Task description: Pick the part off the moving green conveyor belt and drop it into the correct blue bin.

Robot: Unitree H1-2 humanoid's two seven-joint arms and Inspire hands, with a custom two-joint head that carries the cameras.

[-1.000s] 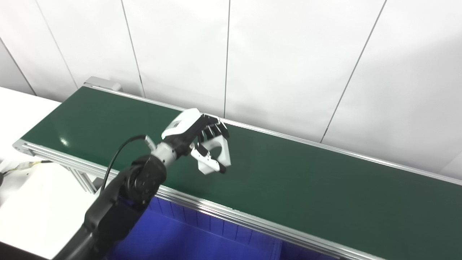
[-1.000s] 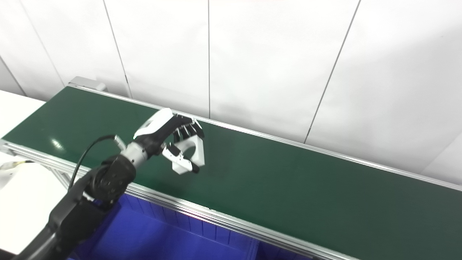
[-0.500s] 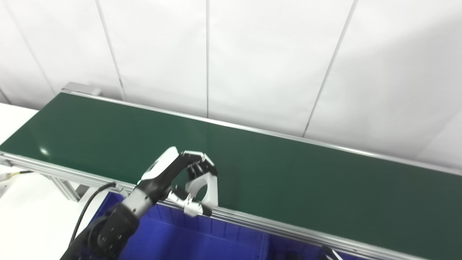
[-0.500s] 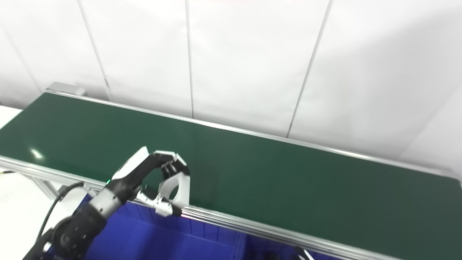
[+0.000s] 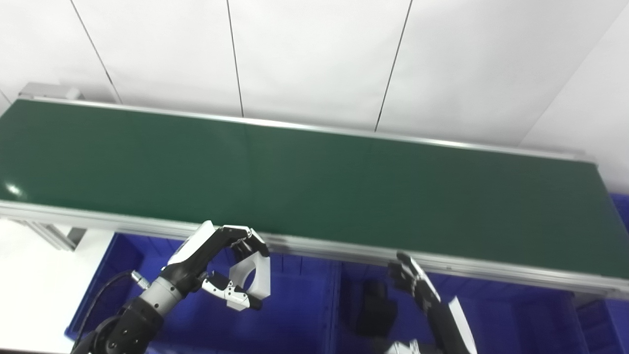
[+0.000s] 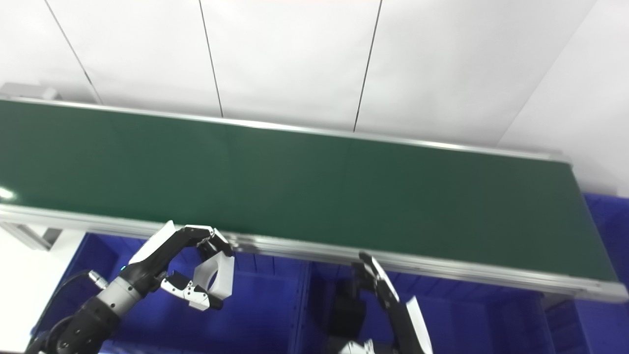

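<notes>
My left hand point(image 5: 211, 268) is shut on a white part point(image 5: 255, 275) with a round hole in it, and holds it in the air over the left blue bin point(image 5: 295, 314), just in front of the conveyor's near rail. The same hand point(image 6: 167, 273) and part point(image 6: 214, 278) show in the right eye view. The green conveyor belt point(image 5: 314, 187) has nothing on it. My right hand point(image 5: 422, 295) is open, fingers spread and pointing up, over the middle blue bin point(image 5: 501, 314).
A dark object point(image 5: 376, 307) lies in the middle bin beside my right hand. A divider wall point(image 5: 335, 305) separates the left and middle bins. Another blue bin point(image 5: 620, 206) shows past the belt's right end. A white table point(image 5: 29, 275) is at the left.
My left hand has carried the white part back off the belt, over the near rail, to above the left bin. The camera has swung right and down, so my right hand has come into view.
</notes>
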